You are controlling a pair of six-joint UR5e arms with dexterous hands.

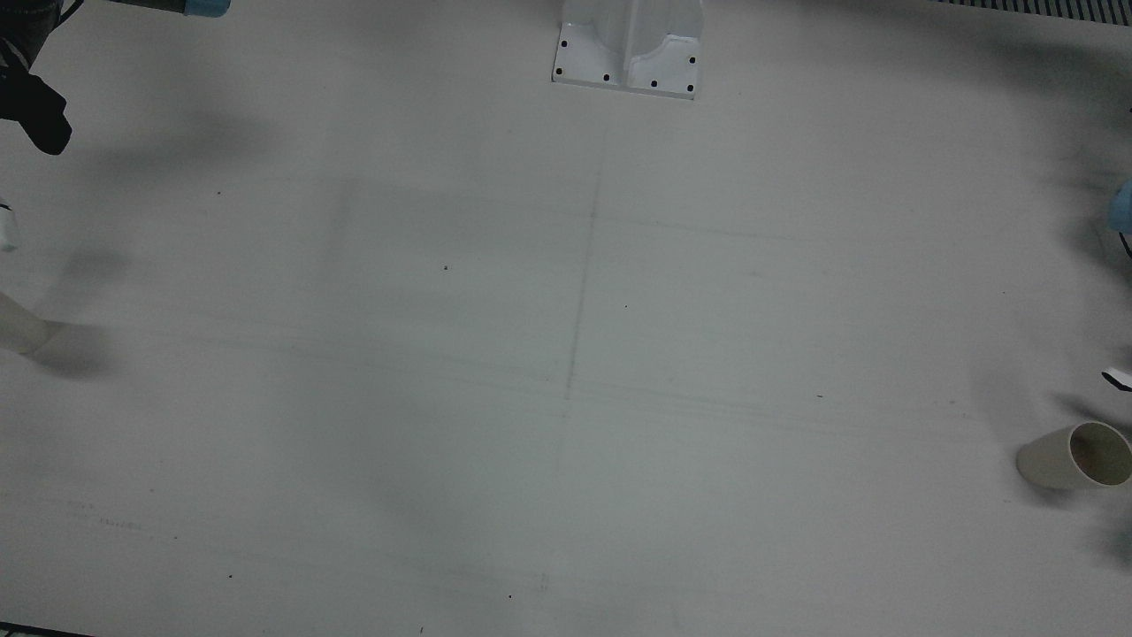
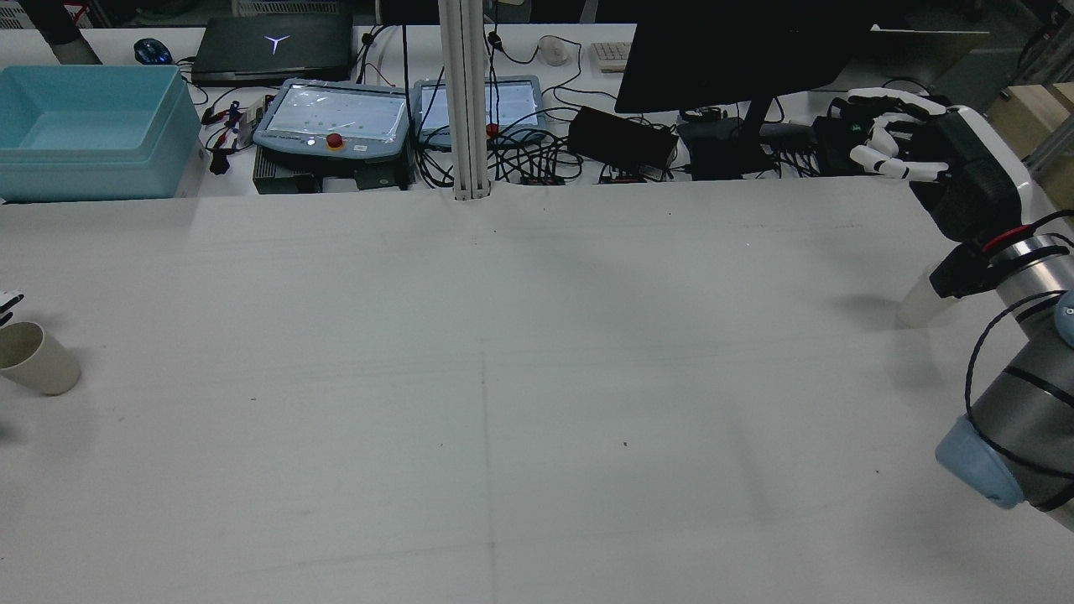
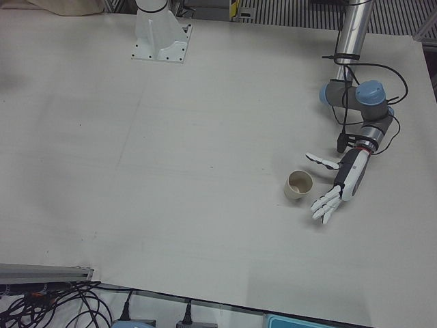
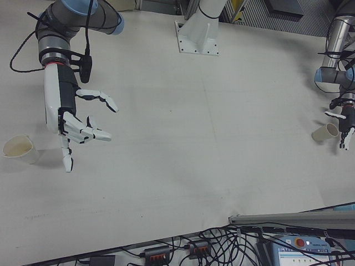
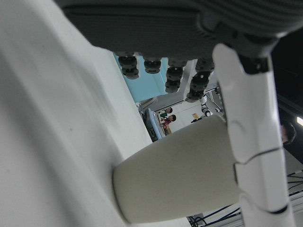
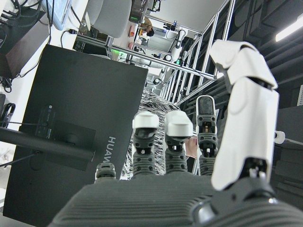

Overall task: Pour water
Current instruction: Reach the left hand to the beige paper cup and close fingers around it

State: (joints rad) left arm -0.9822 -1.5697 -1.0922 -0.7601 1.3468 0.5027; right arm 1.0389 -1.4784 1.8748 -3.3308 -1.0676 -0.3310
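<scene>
A beige paper cup (image 3: pixel 298 184) stands upright on the white table, just in front of the open left hand (image 3: pixel 336 186), not between its thumb and fingers; I cannot tell whether they touch it. It also shows in the front view (image 1: pixel 1079 456), the rear view (image 2: pixel 33 356) and, close up beside one finger, the left hand view (image 5: pixel 180 175). A second paper cup (image 4: pixel 19 148) stands at the other side of the table. The right hand (image 4: pixel 77 124) is open and empty, raised above the table beside that cup (image 2: pixel 919 302). In the rear view the right hand (image 2: pixel 914 143) is in front of the desk clutter.
A white pedestal base (image 1: pixel 628 53) is bolted at the table's robot side. Beyond the far edge in the rear view are a dark monitor (image 2: pixel 738 50), two teach pendants (image 2: pixel 336 117), a blue bin (image 2: pixel 84 126), a post (image 2: pixel 466 92) and cables.
</scene>
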